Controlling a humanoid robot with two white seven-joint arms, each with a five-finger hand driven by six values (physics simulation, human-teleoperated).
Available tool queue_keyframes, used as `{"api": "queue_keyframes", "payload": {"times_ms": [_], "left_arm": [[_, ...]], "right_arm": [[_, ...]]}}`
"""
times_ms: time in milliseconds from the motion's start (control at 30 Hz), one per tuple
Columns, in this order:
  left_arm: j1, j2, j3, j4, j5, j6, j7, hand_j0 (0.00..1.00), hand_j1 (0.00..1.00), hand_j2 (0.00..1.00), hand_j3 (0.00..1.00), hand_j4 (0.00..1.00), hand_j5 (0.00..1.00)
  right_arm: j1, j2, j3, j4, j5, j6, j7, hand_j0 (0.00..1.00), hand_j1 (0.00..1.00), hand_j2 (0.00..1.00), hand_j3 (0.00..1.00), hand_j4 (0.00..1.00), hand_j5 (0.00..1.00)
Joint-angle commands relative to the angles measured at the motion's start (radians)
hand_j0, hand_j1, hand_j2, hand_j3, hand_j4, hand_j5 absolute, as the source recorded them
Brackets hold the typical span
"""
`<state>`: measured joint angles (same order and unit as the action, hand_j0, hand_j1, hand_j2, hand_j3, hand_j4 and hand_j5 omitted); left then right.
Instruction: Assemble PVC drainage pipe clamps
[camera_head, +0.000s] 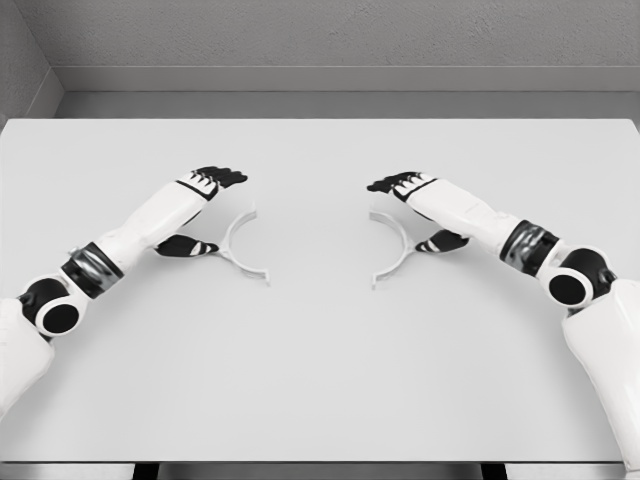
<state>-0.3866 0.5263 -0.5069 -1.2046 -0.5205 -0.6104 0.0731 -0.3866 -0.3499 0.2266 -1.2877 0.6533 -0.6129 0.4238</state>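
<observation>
Two thin white half-ring clamp pieces lie flat on the white table, their open sides facing each other. The left clamp half lies just right of my left hand, whose black fingers are spread above it while the thumb rests on the table beside the arc. Mirroring this, the right clamp half lies just left of my right hand, with fingers spread and thumb next to the arc. Both hands are open and hold nothing.
A grey wall runs behind the table's far edge. The table's near edge lies along the bottom of the head view. A gap of bare tabletop separates the two clamp halves.
</observation>
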Motion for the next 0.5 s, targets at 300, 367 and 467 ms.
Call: {"api": "queue_keyframes", "payload": {"times_ms": [300,367,467], "left_arm": [[-0.003,-0.029,0.004,0.004,0.007,0.000,0.000,1.00,1.00,1.00,1.00,1.00,1.00],[-0.015,-0.023,0.010,0.023,0.007,0.000,0.000,1.00,1.00,1.00,1.00,1.00,1.00],[-0.028,-0.022,0.010,0.040,0.007,0.000,0.000,1.00,1.00,1.00,1.00,1.00,1.00]], "right_arm": [[-0.003,0.023,0.042,-0.018,-0.006,0.010,0.000,1.00,1.00,1.00,1.00,1.00,1.00],[-0.003,0.031,0.046,-0.028,-0.003,0.016,0.000,1.00,1.00,1.00,1.00,1.00,1.00],[-0.003,0.037,0.048,-0.028,-0.003,0.018,0.000,1.00,1.00,1.00,1.00,1.00,1.00]]}}
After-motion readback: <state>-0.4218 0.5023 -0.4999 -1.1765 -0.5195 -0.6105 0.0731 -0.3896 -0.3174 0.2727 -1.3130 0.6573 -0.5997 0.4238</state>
